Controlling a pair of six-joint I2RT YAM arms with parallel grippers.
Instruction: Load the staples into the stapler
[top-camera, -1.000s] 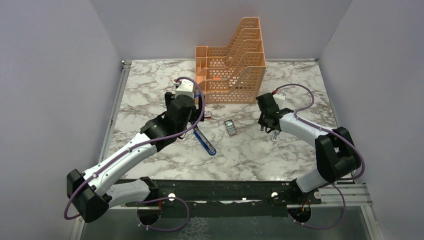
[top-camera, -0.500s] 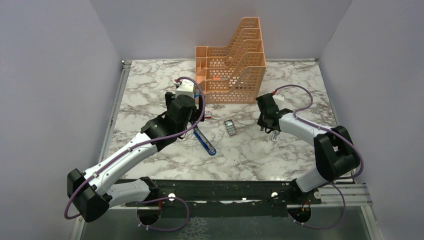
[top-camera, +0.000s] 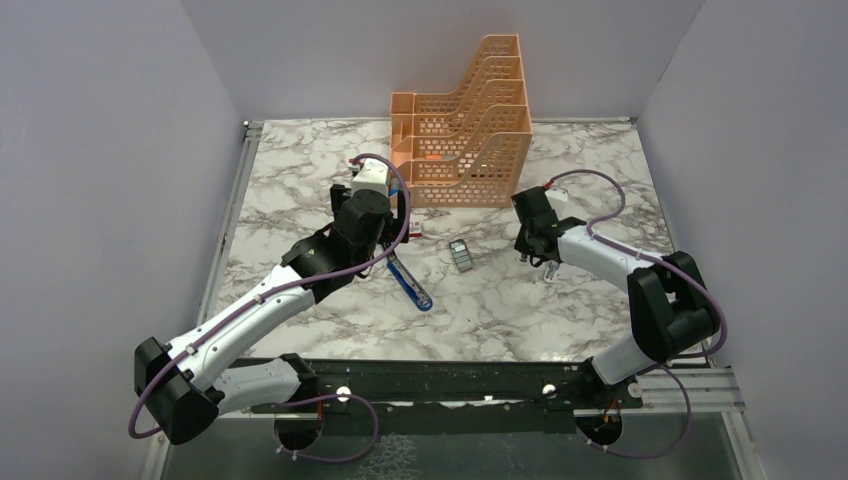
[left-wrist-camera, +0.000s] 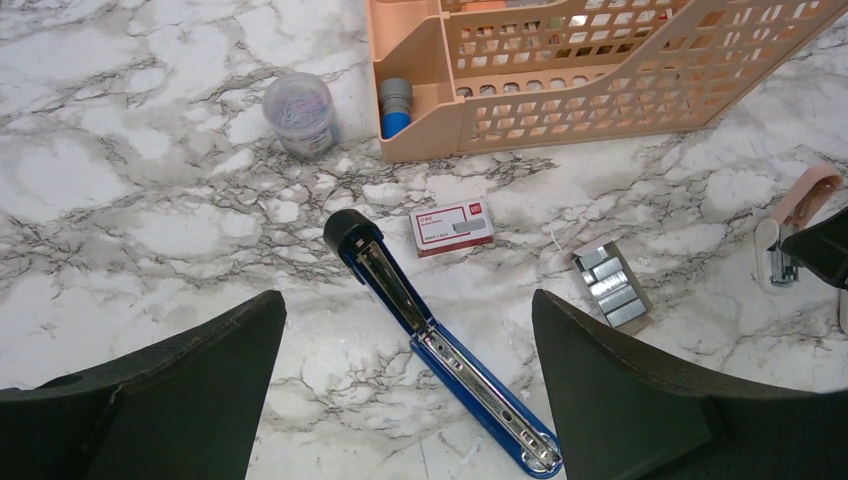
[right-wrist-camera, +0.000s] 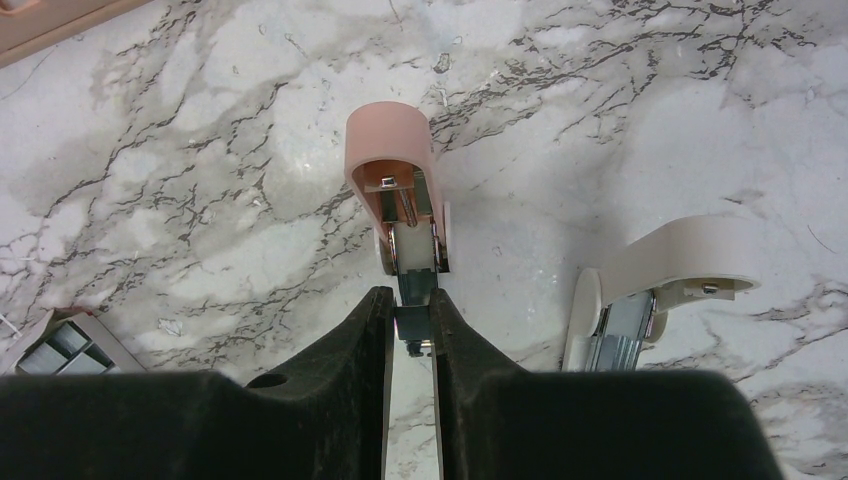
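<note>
The blue stapler (left-wrist-camera: 440, 350) lies opened flat on the marble, its metal channel facing up; it also shows in the top view (top-camera: 408, 282). The dark-grey tray of staples (left-wrist-camera: 610, 285) lies to its right, also in the top view (top-camera: 460, 255). The red-and-white box (left-wrist-camera: 451, 226) lies just beyond the stapler. My left gripper (left-wrist-camera: 407, 300) is open wide and empty, hovering above the stapler (top-camera: 385, 240). My right gripper (right-wrist-camera: 410, 300) is shut on the metal end of a small pink stapler (right-wrist-camera: 392, 165), right of the tray (top-camera: 545, 262).
An orange file rack (top-camera: 465, 125) stands at the back, with a blue-and-grey item (left-wrist-camera: 395, 105) in its front slot. A small jar of clips (left-wrist-camera: 298, 100) stands left of it. A small white stapler lies beside the pink stapler.
My right gripper has shifted slightly towards the far left with the pink stapler. The left arm has not moved.
</note>
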